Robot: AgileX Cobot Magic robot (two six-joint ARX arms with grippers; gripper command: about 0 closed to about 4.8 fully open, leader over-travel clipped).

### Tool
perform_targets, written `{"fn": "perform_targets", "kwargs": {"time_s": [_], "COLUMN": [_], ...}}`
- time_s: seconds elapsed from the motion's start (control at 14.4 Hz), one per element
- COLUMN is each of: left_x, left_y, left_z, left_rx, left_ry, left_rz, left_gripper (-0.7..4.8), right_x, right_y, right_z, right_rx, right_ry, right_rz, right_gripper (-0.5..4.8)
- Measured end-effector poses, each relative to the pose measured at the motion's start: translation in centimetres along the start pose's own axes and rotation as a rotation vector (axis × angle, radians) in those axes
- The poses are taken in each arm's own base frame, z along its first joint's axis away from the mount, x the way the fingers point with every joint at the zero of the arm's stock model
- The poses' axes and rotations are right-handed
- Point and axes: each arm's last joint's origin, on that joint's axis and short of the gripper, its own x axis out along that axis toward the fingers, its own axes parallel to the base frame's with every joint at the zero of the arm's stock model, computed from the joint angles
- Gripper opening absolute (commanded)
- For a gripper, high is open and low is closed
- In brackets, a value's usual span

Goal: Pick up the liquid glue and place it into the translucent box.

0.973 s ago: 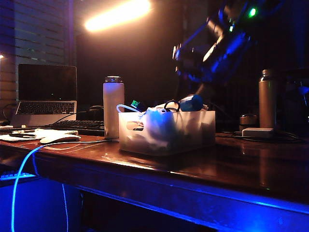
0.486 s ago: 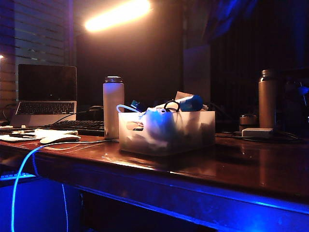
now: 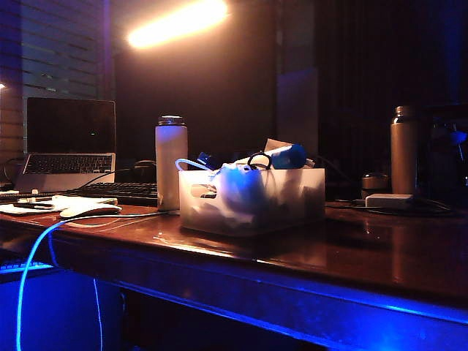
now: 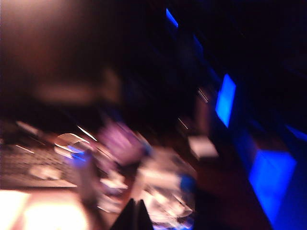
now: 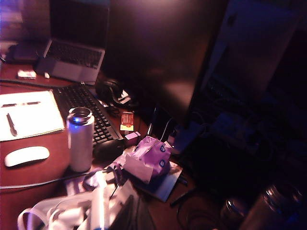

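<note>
Glue: the liquid glue (image 3: 289,156) lies atop the heaped translucent box (image 3: 252,199); it could roll off onto your desk (image 3: 351,248).
Left gripper (image 4: 136,214): pressed together, empty, above the box.
Right gripper (image 5: 128,214): pressed together, empty, above the box.

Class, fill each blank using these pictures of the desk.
1. The liquid glue lies on top of the full translucent ____.
2. The white flask stands upright on the box's ____ side in the exterior view.
3. The exterior view shows ____ pincers.

Missing words: box; left; no
</note>
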Motion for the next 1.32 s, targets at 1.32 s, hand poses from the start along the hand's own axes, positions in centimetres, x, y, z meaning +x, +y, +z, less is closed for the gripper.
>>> {"fn": "perform_targets", "kwargs": {"time_s": [1.32], "left_x": [0.7], "left_y": [-1.1], "left_z": [-26.9], "left_rx": [-0.154], "left_ry": [0.102], "left_rz": [0.063], "left_gripper": [-0.06], "right_x": [-9.0], "right_y": [5.9], "right_z": [-27.4], "right_rx": [0.264], "right_ry": [0.014], "right_rz": [-0.059], "right_gripper": [-0.05]}}
